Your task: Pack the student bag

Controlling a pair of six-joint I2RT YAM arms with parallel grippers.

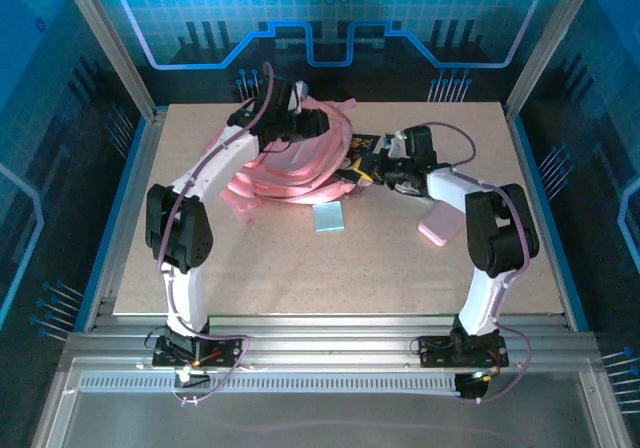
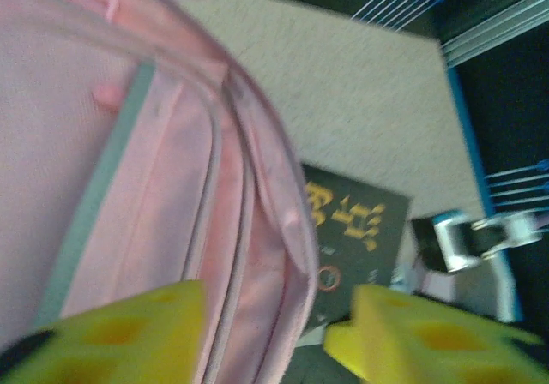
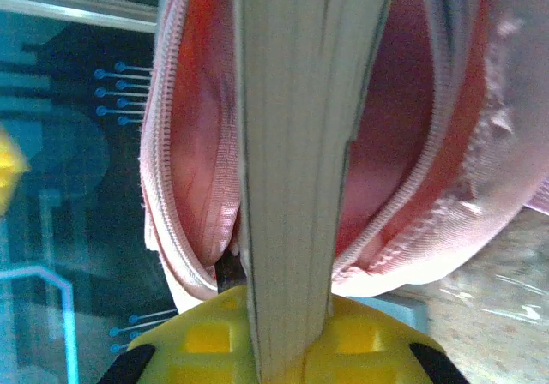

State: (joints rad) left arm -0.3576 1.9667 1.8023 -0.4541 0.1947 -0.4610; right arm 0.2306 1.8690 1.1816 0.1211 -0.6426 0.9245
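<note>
Student bag [image 1: 290, 168] sits toward the far side of the surface [image 1: 300, 268], left of centre. From above, I see my left claw [image 1: 287, 100] at its top and my right claw [image 1: 378, 171] holding a dark book [image 1: 360, 151] at its mouth. A pale blue flat item [image 1: 328, 218] and a small pink item [image 1: 440, 226] lie outside.

On the left wrist, the claw [image 2: 266, 345] is spread, with the bag's [image 2: 129, 144] rim between its fingers.

On the right wrist, the claw [image 3: 287, 337] pinches the book [image 3: 292, 127] edge-on, pointed into the open zip. I judge the packing barely begun.
</note>
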